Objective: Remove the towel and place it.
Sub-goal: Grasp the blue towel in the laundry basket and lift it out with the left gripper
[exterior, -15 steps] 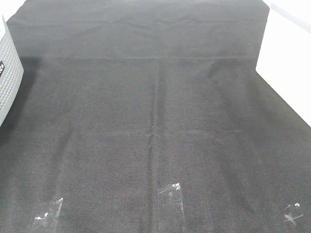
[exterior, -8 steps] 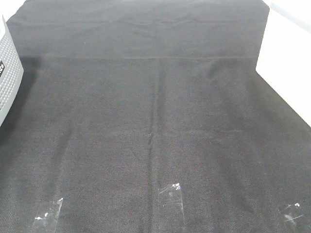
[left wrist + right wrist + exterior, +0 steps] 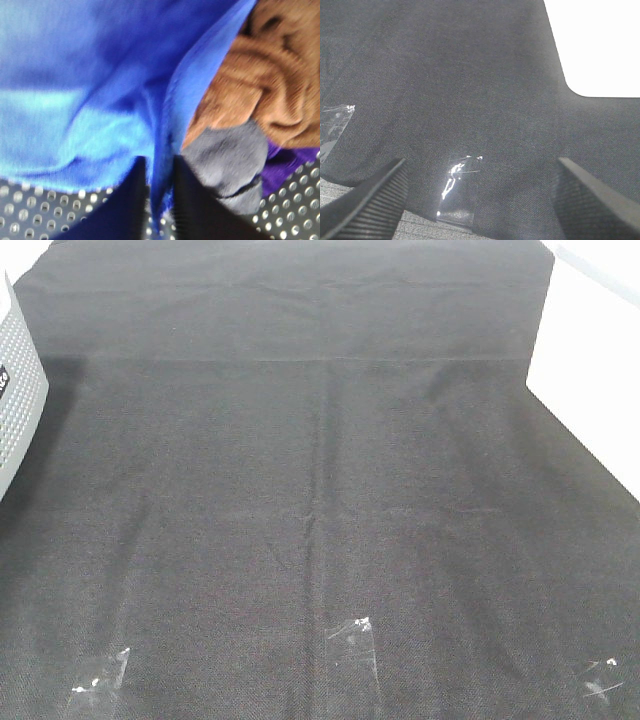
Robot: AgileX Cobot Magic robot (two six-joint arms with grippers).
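The bright blue towel (image 3: 90, 100) fills most of the left wrist view and lies bunched inside a perforated white basket (image 3: 30, 220). My left gripper (image 3: 160, 200) is shut on a fold of the towel, with the blue cloth pinched between its two dark fingers. My right gripper (image 3: 480, 175) is open and empty, well above the black table covering (image 3: 470, 75). Neither arm nor the towel shows in the exterior high view.
Brown (image 3: 255, 75), grey (image 3: 230, 155) and purple (image 3: 285, 160) cloths lie beside the towel in the basket. The basket's wall (image 3: 18, 410) stands at the table's left edge. The black covering (image 3: 320, 460) has tape patches (image 3: 352, 640) near the front. A white object (image 3: 600, 360) lies right.
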